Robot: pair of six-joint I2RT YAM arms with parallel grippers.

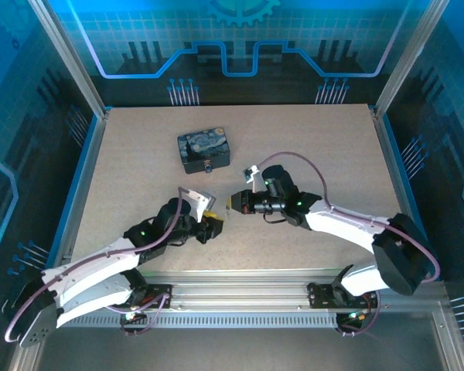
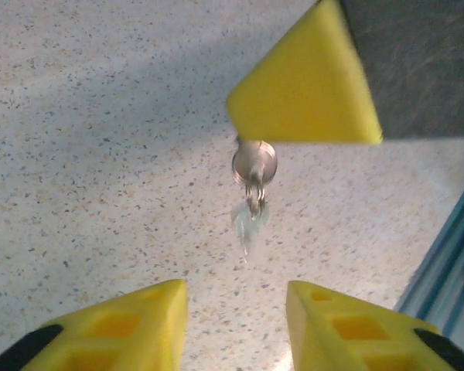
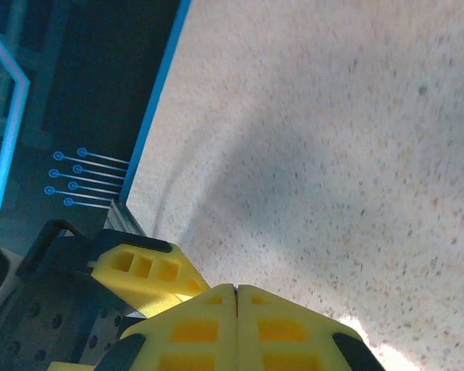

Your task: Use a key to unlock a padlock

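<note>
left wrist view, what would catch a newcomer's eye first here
A small silvery round-headed metal key dangles from the right end effector's shut yellow tip. It hangs over the speckled table, ahead of the left end effector's spread yellow fingers. From above, a dark rectangular tin printed with a swirly night sky sits beyond the two arms meeting mid-table.

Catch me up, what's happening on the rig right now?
The right gripper is shut, pinching a small silvery metal piece that dangles below its yellow finger; it is too blurred to say key or padlock. The left gripper is open and faces that piece from close by, above the table, not touching it. The night-sky tin sits further back, untouched.
</note>
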